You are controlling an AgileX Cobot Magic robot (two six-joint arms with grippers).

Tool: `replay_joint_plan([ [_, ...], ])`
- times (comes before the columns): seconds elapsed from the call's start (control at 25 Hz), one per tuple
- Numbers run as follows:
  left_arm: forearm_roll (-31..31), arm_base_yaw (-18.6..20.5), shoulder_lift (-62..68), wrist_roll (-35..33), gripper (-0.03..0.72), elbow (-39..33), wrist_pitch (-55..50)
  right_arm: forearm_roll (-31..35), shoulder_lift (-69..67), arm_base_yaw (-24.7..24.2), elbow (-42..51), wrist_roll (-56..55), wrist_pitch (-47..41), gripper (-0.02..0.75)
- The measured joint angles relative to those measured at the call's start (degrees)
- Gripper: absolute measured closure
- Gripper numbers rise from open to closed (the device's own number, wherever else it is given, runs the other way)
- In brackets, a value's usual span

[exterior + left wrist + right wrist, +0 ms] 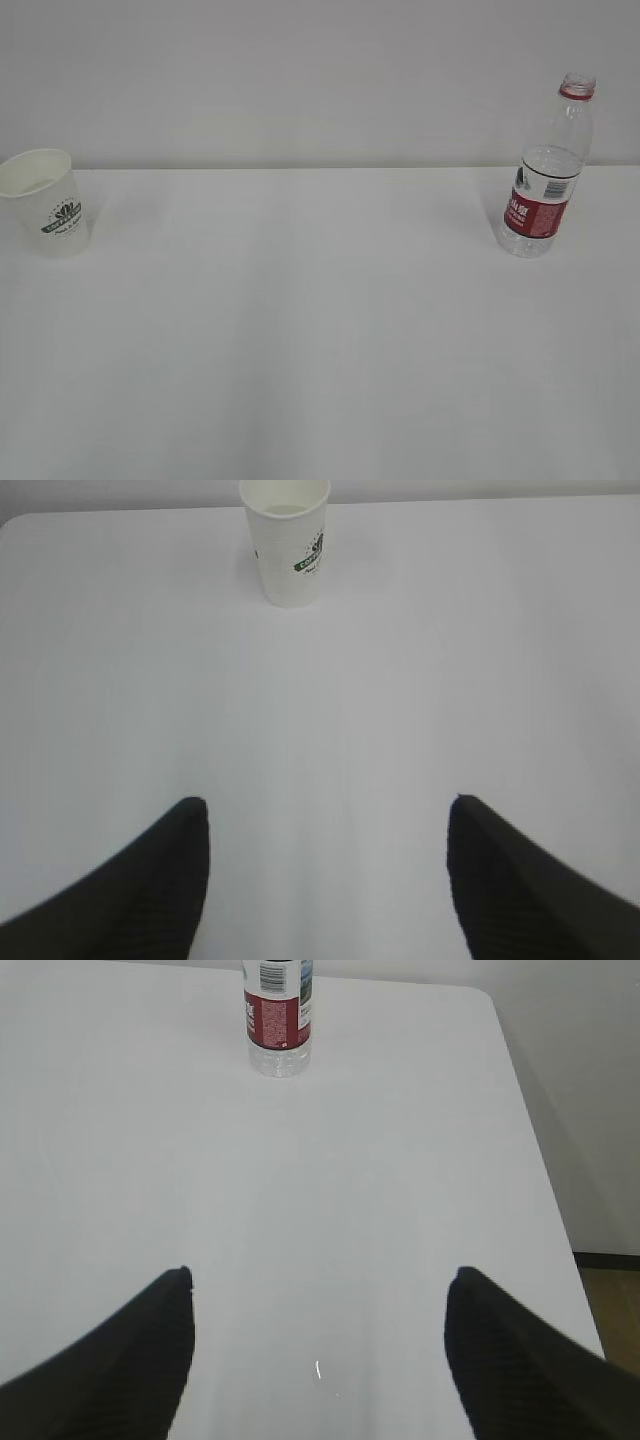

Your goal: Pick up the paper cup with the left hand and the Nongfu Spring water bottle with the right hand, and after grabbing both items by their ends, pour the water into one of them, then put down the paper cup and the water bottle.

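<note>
A white bench holds two containers, well apart. At far left stands the paper cup, upright, with a dark green logo whose lettering is too small to read; a little of its pale wall shows inside. At far right stands the water bottle, upright, uncapped, with a dark red label. The left hand and right hand are both spread wide, empty, each well short of its container.

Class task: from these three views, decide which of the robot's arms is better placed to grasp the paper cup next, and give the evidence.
The left. The paper cup stands upright straight ahead of the open left gripper on the table's left side; the right gripper faces the water bottle instead.
</note>
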State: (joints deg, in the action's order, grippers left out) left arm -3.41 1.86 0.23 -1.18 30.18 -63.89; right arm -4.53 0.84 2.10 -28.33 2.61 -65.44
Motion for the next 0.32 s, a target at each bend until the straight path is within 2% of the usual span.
replay_joint_plan([
  [0.32, -0.1, 0.0, 0.0, 0.0, 0.141, 0.0, 0.0, 0.0, 0.0, 0.0, 0.0, 0.0, 0.0, 0.150],
])
